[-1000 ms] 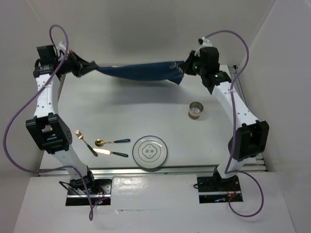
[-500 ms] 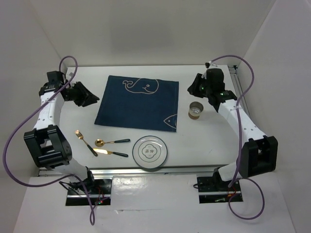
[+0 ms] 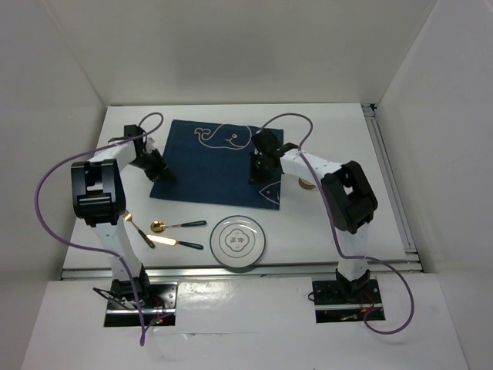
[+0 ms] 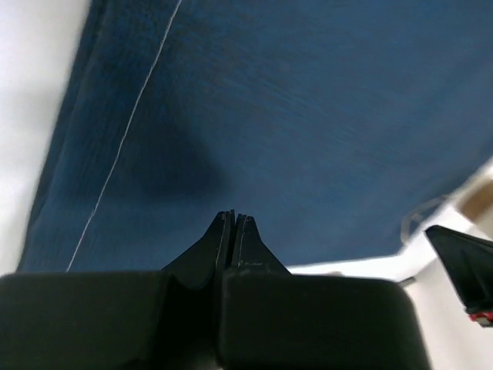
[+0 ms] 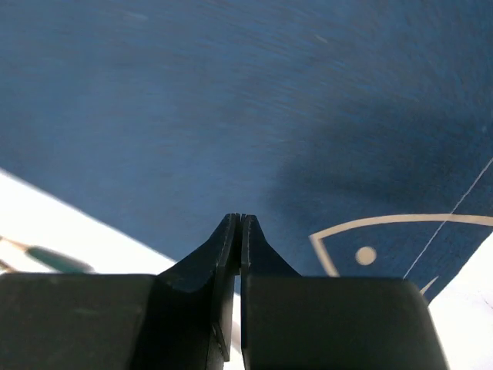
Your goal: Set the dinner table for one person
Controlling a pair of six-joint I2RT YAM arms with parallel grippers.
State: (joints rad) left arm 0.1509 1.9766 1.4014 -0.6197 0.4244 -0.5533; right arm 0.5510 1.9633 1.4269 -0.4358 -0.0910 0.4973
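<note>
Fork (image 3: 141, 233): on the base side of the left gripper (image 3: 159, 168), partly under the left arm; lies on a diagonal.
Left gripper: closed on nothing, low over the mat's left edge.
Spoon (image 3: 179, 225): on the base side of the left gripper, slightly to its right; long axis left-right, dark handle pointing right.
Knife (image 3: 177, 243): just past the spoon on the base side; same axis, same handle direction.
Mat (image 3: 216, 166): flat, directly under both grippers.
Plate (image 3: 239, 240): on the base side of the right gripper (image 3: 258, 173), slightly to its left, just beside the mat's near edge.
Right gripper: closed on nothing, low over the mat's near right part, by the fish drawing.
Counter (image 3: 347, 131): under the mat below both grippers, with bare surface outboard of each.
Nearer arm (judgement): the right gripper for the plate, the left gripper for the cutlery.
Coming move (judgement): both grippers go on smoothing the mat flat.
</note>
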